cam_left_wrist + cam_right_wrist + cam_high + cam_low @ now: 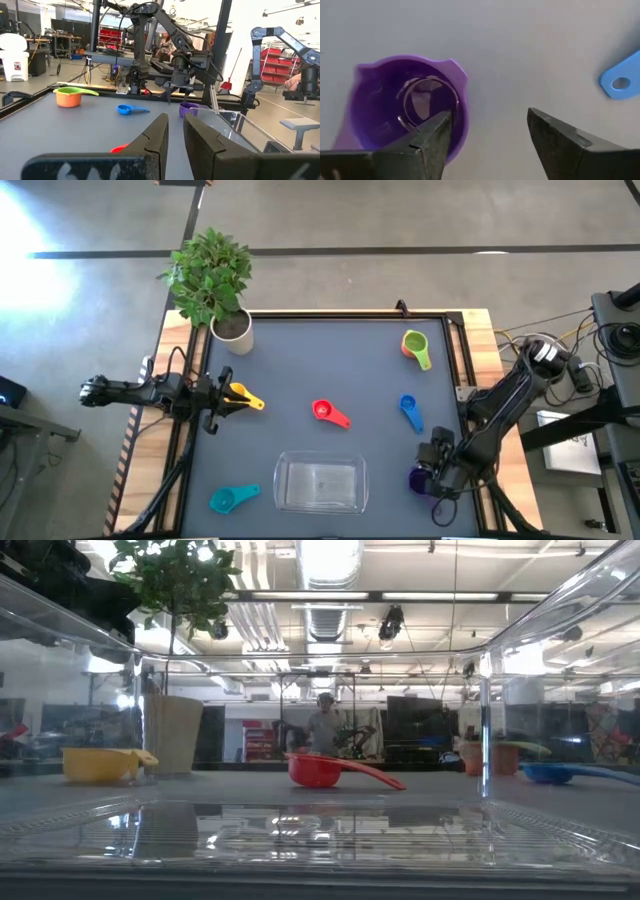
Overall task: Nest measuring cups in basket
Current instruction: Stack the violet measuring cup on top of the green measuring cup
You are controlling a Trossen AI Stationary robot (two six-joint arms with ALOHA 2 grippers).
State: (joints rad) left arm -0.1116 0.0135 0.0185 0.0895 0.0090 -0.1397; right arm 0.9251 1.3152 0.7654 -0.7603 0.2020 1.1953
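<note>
My right tool (487,142) hangs low over the purple cup (407,112) at the tabletop's (300,360) 4 o'clock corner, just to the 3 o'clock side of the basket (320,484). Its jaws stand partly apart and hold nothing. One finger sits over the cup's rim on the side nearest me; the other hangs over bare tabletop outside the wall. So the cup wall lies between the fingers, and that is what the coming pinch turns on, as I judge it. The cup stands upright, mouth up. I cannot make out its handle from the wrist view.

The basket lies toward 9 o'clock from this cup, close by, and looks empty. My right arm is plainly the nearer one for this piece.

My left tool (222,396) waits at the tabletop's 9 o'clock edge, jaws almost shut and empty, with the yellow cup (240,395) just beside its tips.

The other cups lie scattered: teal cup (226,499) near the basket's 9 o'clock side, red cup (324,411) at centre, blue cup (409,409) toward 3 o'clock, and the green cup (416,345) sitting in the orange one at 1 o'clock.
</note>
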